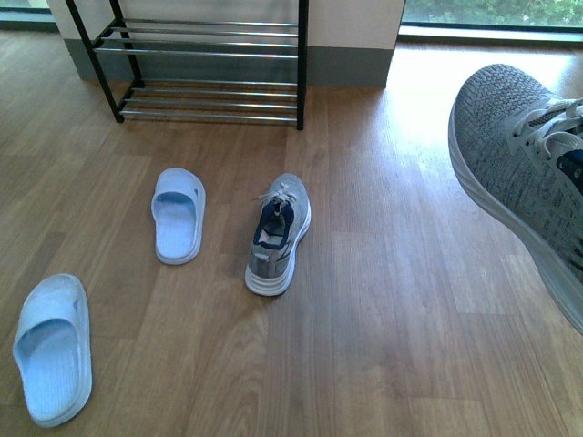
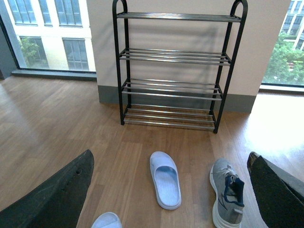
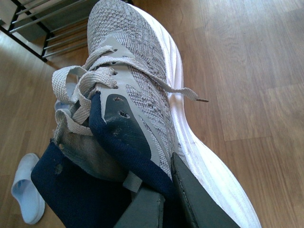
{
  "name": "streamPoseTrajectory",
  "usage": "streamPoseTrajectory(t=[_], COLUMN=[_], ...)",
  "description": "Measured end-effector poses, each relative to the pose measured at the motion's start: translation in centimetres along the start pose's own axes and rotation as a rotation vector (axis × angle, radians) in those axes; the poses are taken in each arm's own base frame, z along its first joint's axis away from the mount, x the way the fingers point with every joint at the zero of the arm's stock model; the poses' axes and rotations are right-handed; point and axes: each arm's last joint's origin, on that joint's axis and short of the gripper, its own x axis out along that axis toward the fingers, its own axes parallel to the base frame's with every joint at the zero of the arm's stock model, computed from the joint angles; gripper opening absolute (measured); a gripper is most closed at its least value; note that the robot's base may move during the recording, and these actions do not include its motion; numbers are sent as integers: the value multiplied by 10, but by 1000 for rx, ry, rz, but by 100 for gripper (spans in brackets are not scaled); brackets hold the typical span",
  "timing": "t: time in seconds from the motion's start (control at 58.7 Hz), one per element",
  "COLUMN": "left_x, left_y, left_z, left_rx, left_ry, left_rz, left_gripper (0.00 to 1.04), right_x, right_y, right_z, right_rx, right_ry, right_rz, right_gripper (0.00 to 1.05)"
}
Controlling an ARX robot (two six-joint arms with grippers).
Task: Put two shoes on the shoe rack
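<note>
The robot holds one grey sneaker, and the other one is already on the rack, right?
Not quite. The right gripper holds one grey sneaker, but the other sneaker stands on the floor, short of the rack, as the front view shows.

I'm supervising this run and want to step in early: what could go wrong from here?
The right claw pinches the held sneaker only at its soft navy collar, so it may swing or slip. Its loose lace could snag a chrome bar of the shoe rack during placement.
</note>
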Motion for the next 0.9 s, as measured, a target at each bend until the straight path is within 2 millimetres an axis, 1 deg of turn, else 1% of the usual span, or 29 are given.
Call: streamPoseTrajectory(t=[0.647,0.681,0.732,0.766,0.817,0.902], left_x=[0,0,2,7,15,40], left_y=[0,0,-2,-5,-10,-19], left_z=[0,-1,-2,-2,-5,-13], left_rx=[0,-17,-30,-14,5,25], left_ry=[0,70,256,367,433,504], left_rz=[0,53,125,159,142,101], left_gripper=[95,95,95,95,95,95], right_x=[0,0,0,0,0,0], right_y=[0,0,0,0,0,0], right_z=[0,0,0,0,0,0], right_rx=[0,0,0,0,0,0], right_ry=[0,0,0,0,0,1], right_rz=[0,0,-1,-1,1,2], right_gripper=[1,1,1,1,1,1])
